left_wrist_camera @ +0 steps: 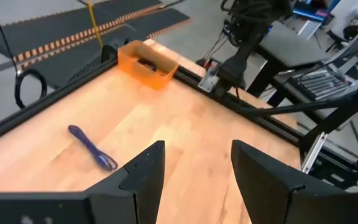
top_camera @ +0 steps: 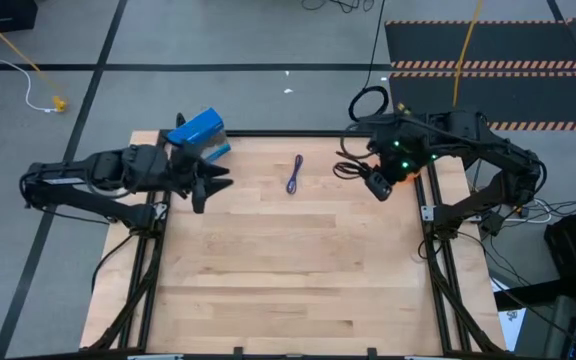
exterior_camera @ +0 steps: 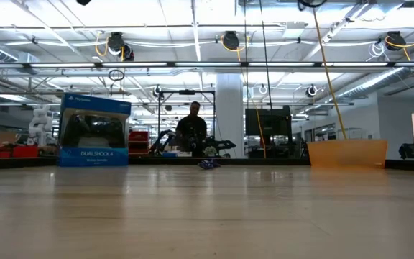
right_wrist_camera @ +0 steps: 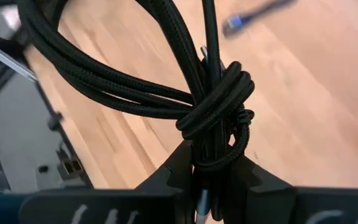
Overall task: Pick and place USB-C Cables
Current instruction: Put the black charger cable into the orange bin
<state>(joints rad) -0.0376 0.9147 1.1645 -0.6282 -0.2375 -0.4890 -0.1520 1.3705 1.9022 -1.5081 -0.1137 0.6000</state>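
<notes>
The table (top_camera: 298, 270) is pale wood, smooth and lightly glossy. The black cable (right_wrist_camera: 135, 68) is matt woven braid. The orange bin (left_wrist_camera: 146, 65) looks like translucent plastic.

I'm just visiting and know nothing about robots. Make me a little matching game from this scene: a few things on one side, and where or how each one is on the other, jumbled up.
Things
1. purple-blue cable
2. black cable
3. orange bin
4. blue box
5. left gripper

Place or state
A. clamped in the right gripper, off the table
B. open, holding nothing
C. at the table's far edge, near the left arm
D. lying loose on the wood, mid-table
E. at the table's far corner, by the right arm

Pairs: 1-D, 2-A, 3-E, 4-C, 5-B
</notes>
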